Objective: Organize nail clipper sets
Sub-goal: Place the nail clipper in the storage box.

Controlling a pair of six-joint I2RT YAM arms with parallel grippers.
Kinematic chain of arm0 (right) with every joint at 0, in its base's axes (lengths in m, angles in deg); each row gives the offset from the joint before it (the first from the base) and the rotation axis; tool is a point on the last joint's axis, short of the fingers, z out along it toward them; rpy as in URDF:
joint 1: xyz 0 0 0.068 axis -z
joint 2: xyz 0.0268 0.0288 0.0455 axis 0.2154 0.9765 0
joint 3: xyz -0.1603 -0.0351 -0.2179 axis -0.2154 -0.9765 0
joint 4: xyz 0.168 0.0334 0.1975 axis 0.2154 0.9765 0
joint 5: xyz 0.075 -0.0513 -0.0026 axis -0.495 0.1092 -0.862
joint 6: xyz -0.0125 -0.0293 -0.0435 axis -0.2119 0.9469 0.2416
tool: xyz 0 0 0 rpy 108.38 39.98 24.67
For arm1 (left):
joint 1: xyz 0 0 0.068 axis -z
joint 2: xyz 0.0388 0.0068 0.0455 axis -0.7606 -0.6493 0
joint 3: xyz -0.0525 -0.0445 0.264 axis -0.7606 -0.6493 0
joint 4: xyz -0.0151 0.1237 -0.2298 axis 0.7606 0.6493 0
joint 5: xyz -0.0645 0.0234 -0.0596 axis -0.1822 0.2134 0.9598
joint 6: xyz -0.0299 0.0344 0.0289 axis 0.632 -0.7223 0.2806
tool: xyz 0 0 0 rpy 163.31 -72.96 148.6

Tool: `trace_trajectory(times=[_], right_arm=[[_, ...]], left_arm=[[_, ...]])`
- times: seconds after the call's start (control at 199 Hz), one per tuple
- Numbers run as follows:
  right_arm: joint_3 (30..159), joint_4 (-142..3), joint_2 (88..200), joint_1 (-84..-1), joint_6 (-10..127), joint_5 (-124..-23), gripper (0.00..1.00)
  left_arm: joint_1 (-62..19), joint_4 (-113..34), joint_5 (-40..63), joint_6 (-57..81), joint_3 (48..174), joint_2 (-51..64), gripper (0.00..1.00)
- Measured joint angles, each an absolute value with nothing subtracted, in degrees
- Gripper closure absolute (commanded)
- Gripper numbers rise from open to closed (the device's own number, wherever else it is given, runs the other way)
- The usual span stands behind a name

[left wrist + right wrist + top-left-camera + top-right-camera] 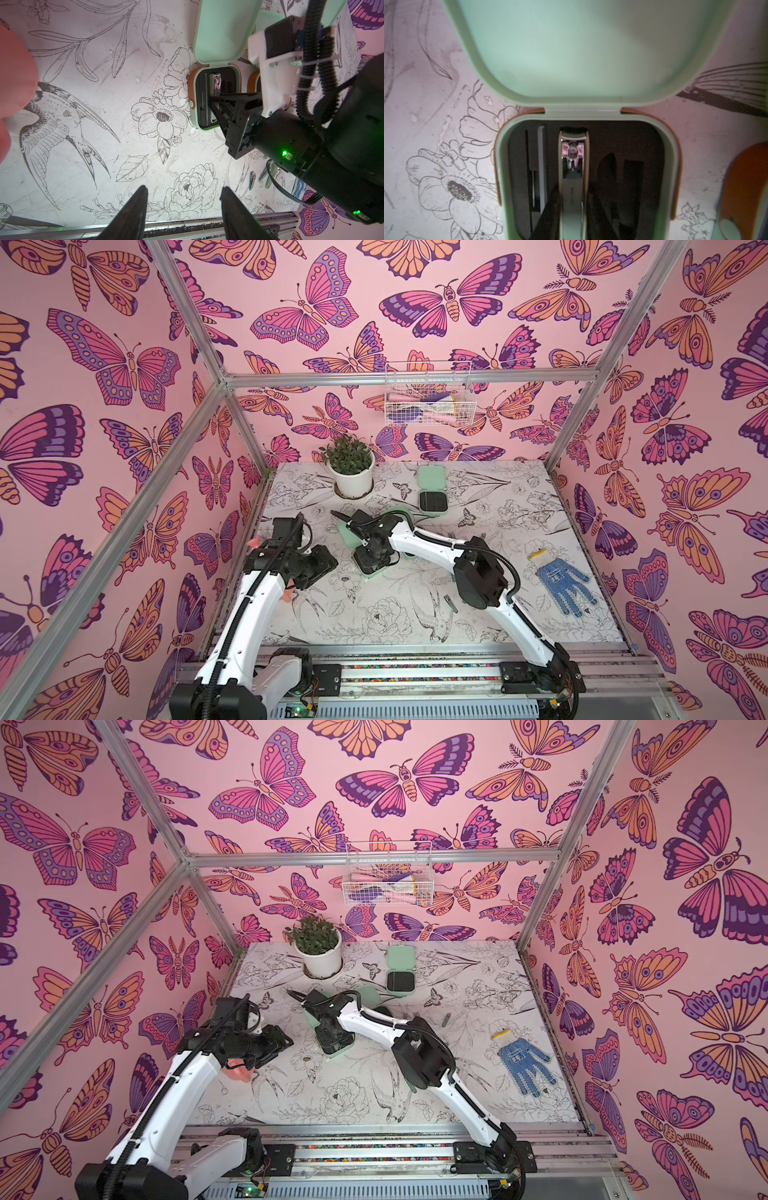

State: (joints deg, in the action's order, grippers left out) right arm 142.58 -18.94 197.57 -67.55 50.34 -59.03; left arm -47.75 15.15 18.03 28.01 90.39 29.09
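Seating a nail clipper (573, 153) in its slot is my read of this step. The right gripper (573, 199) is down inside the open mint-green case (671, 166) at mid-table, fingers pinched on both sides of the clipper's handle end. The clipper lies flat along the centre recess of the black insert (623, 141), head toward the hinge. Gripping the tail makes sense because it leaves the head free to enter the recess. The lid (571, 52) is swung fully back on the far side, so nothing blocks a top-down reach. A slim tool (541, 149) sits in the neighbouring slot, and the slots on the other side look empty. I can't tell if the clipper is fully bedded.

The left gripper (184, 188) hovers over bare table (104, 135) at near left, jaws apart and holding nothing. It looks like it's kept clear of the right arm's work. The pink watering can (237, 1071) is right by it.

A second case (737, 187) sits just right of the working one. A third case (431, 477) lies open at far centre. Some loose clippers (252, 179) lie near right by the right arm's elbow, left of the blue dotted glove (563, 578). I'd say most of the job remains.
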Motion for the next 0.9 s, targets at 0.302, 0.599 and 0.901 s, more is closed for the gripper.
trace_trajectory(times=[0.302, 0.599, 0.901], right_arm=[[143.17, -18.42, 197.74, -67.55, 50.34, -59.05, 0.84], [145.36, -16.58, 198.51, -67.55, 50.36, -58.66, 0.72], [146.17, -15.34, 198.84, -67.53, 50.38, -57.72, 0.62]], left_arm=[[-47.75, 15.17, 18.29, 28.01, 90.39, 29.09, 0.41], [-47.75, 15.15, 18.86, 28.01, 90.39, 29.09, 0.41], [-47.75, 15.15, 19.05, 28.01, 90.39, 29.04, 0.41]])
